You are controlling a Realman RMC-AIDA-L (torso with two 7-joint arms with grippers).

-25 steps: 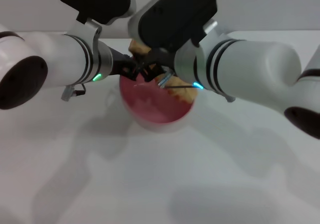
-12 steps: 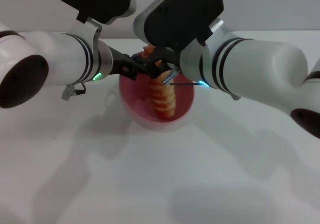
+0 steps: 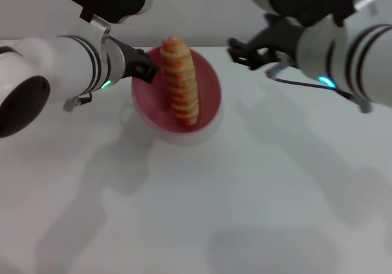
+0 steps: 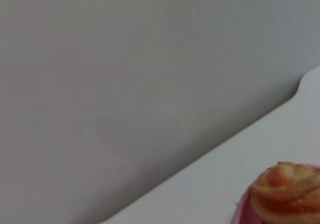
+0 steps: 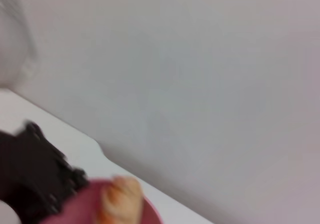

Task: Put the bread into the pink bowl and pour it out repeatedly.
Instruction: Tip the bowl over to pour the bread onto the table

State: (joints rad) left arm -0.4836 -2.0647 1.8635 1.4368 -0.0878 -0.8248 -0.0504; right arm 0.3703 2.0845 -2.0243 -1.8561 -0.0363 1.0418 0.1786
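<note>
The pink bowl [image 3: 210, 83] is in the middle of the head view, tilted so that its opening faces me. The bread [image 3: 181, 89], orange-brown with pale stripes, lies inside it with one end sticking up over the far rim. My left gripper [image 3: 146, 70] is shut on the bowl's left rim. My right gripper [image 3: 244, 52] hangs open to the right of the bowl, holding nothing. The left wrist view catches the bread's end [image 4: 287, 192] and a strip of bowl rim [image 4: 243, 210]. The right wrist view shows the bread [image 5: 118, 199], the bowl [image 5: 79, 208] and the dark left gripper [image 5: 44, 185].
The bowl is over a plain white table [image 3: 202, 213] that runs forward and to both sides. A grey wall [image 4: 125, 73] stands behind the table's far edge. Both thick white forearms flank the bowl.
My right gripper has let go of the bread and drawn back up and to the right. The bread now lies in the bowl, which has shifted slightly left and back in my left gripper.
</note>
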